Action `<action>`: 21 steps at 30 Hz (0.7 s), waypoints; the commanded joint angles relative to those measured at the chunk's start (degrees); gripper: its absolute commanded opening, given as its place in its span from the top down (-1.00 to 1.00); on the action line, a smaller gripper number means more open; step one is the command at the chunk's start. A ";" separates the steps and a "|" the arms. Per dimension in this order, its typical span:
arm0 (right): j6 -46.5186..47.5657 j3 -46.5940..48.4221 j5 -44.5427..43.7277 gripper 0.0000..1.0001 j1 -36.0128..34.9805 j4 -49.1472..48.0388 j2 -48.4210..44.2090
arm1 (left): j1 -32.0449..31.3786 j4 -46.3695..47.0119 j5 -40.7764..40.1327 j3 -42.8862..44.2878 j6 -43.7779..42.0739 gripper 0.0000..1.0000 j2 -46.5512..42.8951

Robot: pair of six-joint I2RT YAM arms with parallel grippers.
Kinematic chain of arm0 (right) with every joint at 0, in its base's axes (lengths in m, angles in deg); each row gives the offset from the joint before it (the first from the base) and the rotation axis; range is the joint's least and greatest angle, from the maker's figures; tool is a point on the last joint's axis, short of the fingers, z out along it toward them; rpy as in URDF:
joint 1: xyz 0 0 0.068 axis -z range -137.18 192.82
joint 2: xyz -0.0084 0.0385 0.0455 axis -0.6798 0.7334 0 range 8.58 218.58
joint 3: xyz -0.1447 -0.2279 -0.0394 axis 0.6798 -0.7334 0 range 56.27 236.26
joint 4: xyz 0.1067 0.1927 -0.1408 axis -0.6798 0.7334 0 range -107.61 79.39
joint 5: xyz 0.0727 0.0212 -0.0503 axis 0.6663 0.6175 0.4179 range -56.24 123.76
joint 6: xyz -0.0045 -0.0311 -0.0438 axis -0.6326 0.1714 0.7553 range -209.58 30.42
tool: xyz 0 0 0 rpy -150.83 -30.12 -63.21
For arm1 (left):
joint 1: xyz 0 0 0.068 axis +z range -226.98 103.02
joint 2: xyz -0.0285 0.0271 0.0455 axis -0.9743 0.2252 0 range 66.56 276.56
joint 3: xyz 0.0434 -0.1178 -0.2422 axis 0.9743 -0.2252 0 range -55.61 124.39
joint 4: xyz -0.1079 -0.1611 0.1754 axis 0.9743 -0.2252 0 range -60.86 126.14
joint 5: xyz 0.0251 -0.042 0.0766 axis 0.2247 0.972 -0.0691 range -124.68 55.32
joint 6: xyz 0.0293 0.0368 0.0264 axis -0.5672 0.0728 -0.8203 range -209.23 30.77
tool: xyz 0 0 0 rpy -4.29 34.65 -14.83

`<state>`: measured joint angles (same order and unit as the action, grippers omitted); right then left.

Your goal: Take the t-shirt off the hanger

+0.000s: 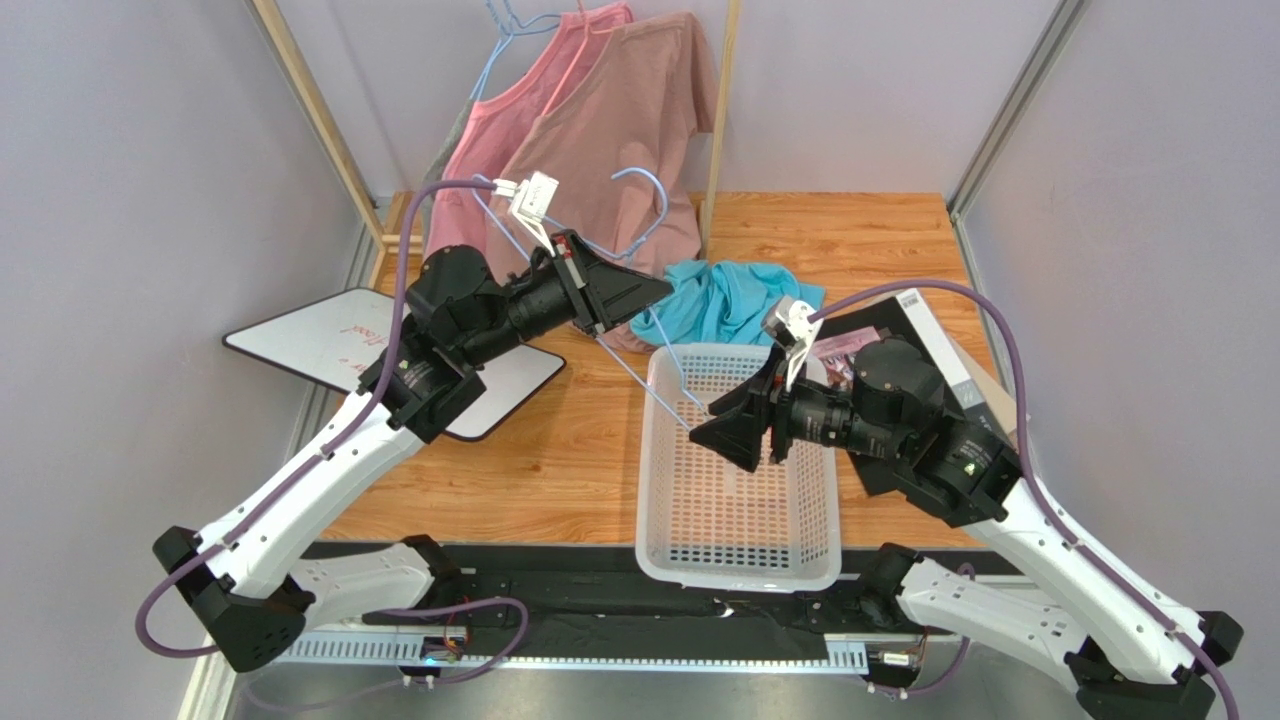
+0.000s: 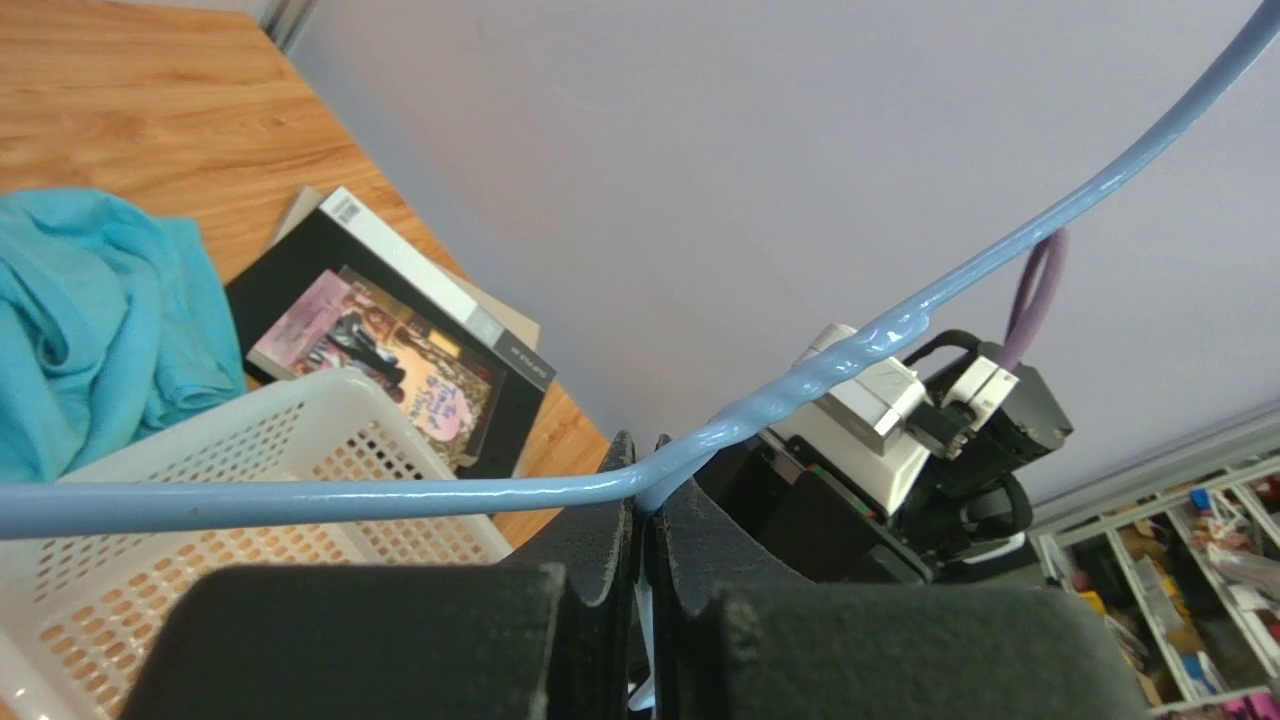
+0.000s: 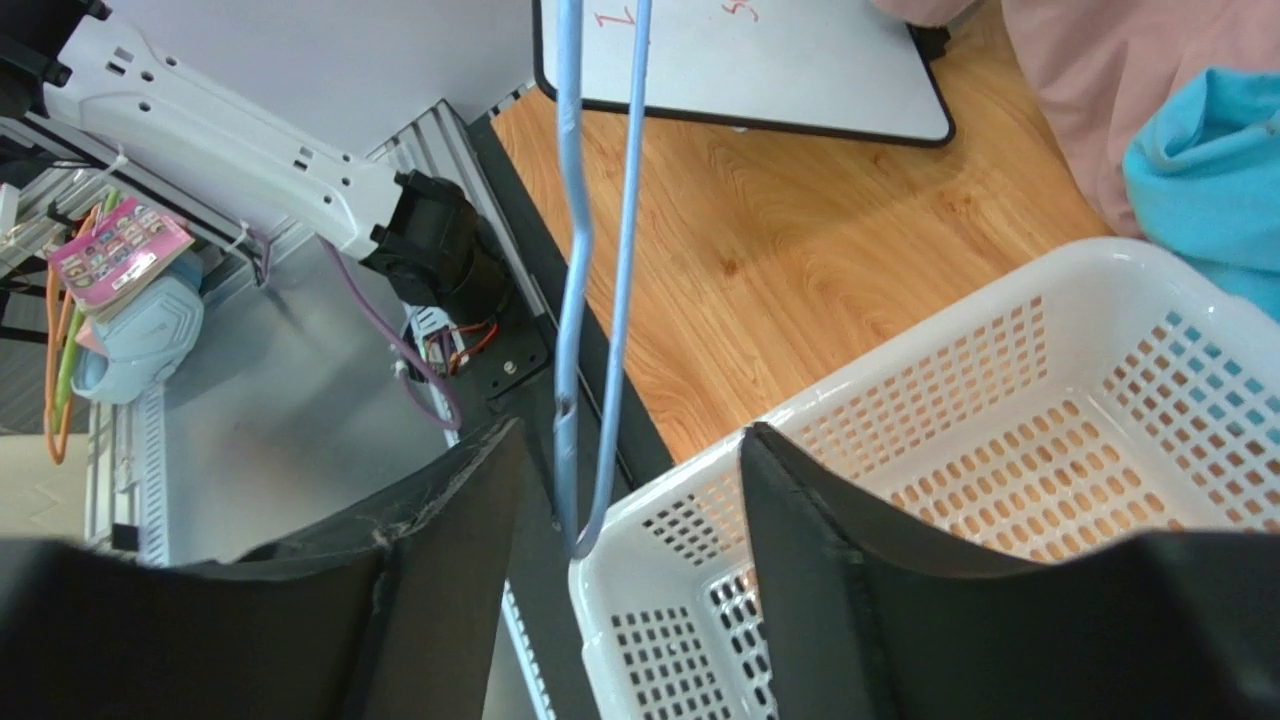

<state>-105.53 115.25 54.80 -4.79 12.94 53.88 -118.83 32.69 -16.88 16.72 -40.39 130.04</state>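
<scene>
T-shirt [image 1: 732, 300] lies free on the surface [image 1: 571, 450], twelve o'clock of the basket [image 1: 736, 576], removal apparently done; left claw [image 2: 643, 503] clamps the bare hanger [image 2: 301, 500], right claw [image 3: 631, 435] half-open around its corner.

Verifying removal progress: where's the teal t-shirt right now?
Top view: the teal t-shirt lies crumpled on the table just past the far rim of the white basket, right of the left gripper and in front of the pinkish shirts.
</scene>
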 commanded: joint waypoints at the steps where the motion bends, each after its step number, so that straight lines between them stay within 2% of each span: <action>1: -0.84 -2.29 -1.87 -0.02 -1.16 -8.83 -0.65 | 0.10 10.11 3.29 -2.81 6.43 1.00 -0.73; 3: -1.19 -2.73 -4.76 0.26 -1.86 -9.45 -1.26 | 0.10 13.44 4.43 -4.30 9.42 1.00 0.58; 5: -1.28 -3.17 -6.62 0.33 -2.39 -9.98 -2.40 | 0.10 15.74 5.40 -5.36 12.31 1.00 1.73; 8: -1.81 -4.31 -8.55 0.54 -2.57 -10.59 -4.07 | 0.10 21.27 6.89 -6.68 16.27 1.00 4.27; 10: -2.59 -5.01 -10.75 0.90 -2.66 -10.33 -4.78 | 0.01 24.09 7.42 -6.42 17.42 1.00 6.56; 11: -2.69 -5.10 -11.62 1.00 -2.83 -9.98 -4.95 | 0.01 24.88 7.94 -6.24 17.87 1.00 7.17; 13: -3.39 -5.28 -16.09 1.00 -3.62 -8.14 -6.27 | -0.43 24.89 8.30 -4.32 13.60 0.95 8.67; 14: -3.83 -5.54 -18.20 1.00 -3.97 -7.87 -6.97 | -0.60 21.41 8.39 -3.35 11.30 0.54 9.02; 16: -4.53 -5.72 -24.27 1.00 -4.41 -6.03 -9.08 | -1.39 17.00 7.52 -1.50 5.86 0.21 8.59; 17: -4.79 -5.63 -26.64 1.00 -4.50 -4.54 -9.70 | -1.40 15.41 6.73 -1.93 4.70 -0.32 7.46; 19: -5.32 -4.24 -28.94 1.00 -4.42 -2.78 -10.32 | -1.48 14.78 5.76 -4.29 1.72 -0.53 5.61; 21: -5.24 -2.65 -32.26 1.00 -4.42 -0.07 -9.71 | -1.48 10.23 3.39 -5.45 -1.45 -0.60 1.83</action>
<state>-109.77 109.08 32.79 -8.88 10.27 44.98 -120.10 48.04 -11.02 11.63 -33.25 138.28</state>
